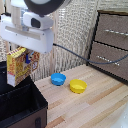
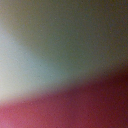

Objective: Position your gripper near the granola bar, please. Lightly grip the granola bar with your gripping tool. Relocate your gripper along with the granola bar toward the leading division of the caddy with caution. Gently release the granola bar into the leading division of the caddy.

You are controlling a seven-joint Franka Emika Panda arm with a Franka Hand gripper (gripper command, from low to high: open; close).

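- The granola bar (image 1: 16, 66) hangs at the left of the frame, upright, below the gripper (image 1: 25, 50) and over the caddy (image 1: 20, 102); its lower end seems level with the caddy's rim.
- The gripper appears clamped on the packet's top, though its fingers are hidden.
- Risks, as I judge them: a light grip could let the packet slip or swing; let go too high, it may tip across a divider or catch the rim.
- The wrist view is a blur and no help for alignment.
- Count: one granola bar, one caddy, one blue bowl (image 1: 58, 79), one yellow bowl (image 1: 77, 86), one drawer cabinet (image 1: 111, 42), all on or by the bench (image 1: 90, 107).
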